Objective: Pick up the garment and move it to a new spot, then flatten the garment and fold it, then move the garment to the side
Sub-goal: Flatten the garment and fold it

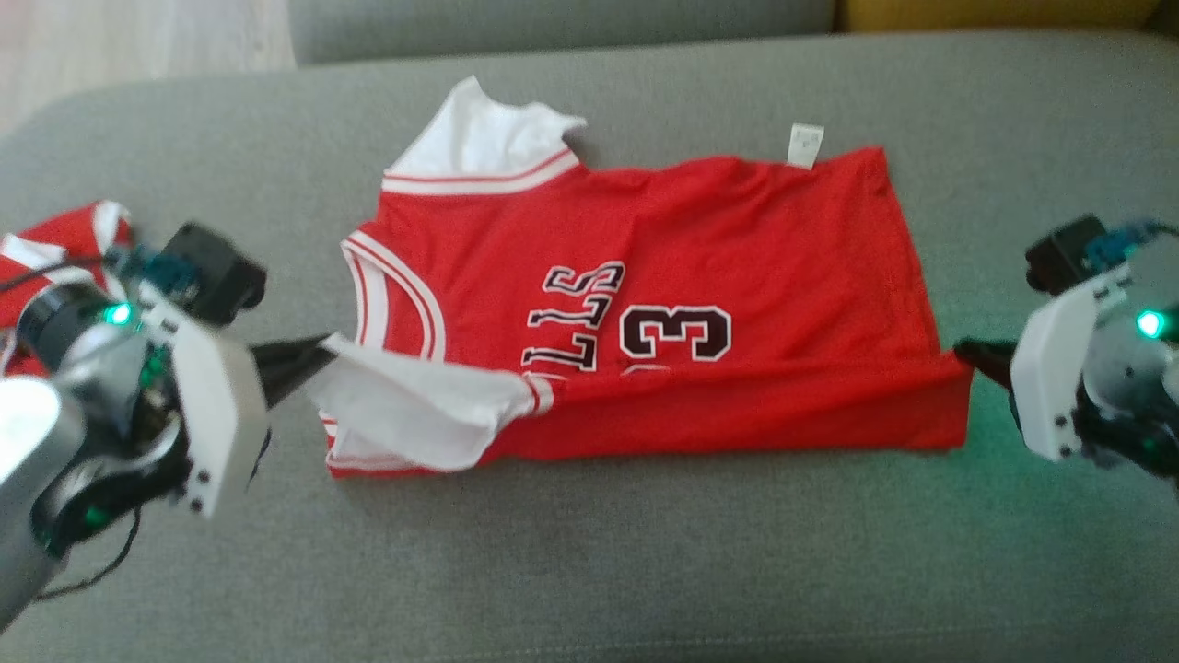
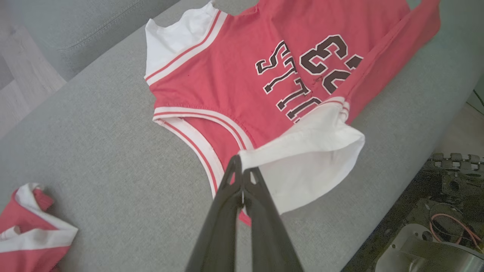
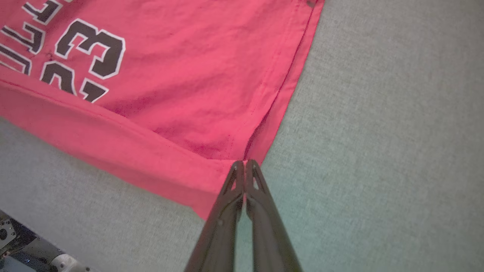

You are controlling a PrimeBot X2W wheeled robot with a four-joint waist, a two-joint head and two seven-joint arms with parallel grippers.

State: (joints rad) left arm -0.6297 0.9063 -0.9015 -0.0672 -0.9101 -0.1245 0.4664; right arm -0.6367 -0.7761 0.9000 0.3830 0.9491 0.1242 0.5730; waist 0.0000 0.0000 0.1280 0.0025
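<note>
Reaching inward, left gripper (image 1: 318,355) is pinching the red fabric basketball jersey (image 1: 663,276) at its white shoulder, right gripper (image 1: 963,350) its hem.

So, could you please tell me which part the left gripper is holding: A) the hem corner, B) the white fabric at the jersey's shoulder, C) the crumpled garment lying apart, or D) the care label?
B: the left gripper is shut on the white shoulder fabric of the jersey.
</note>
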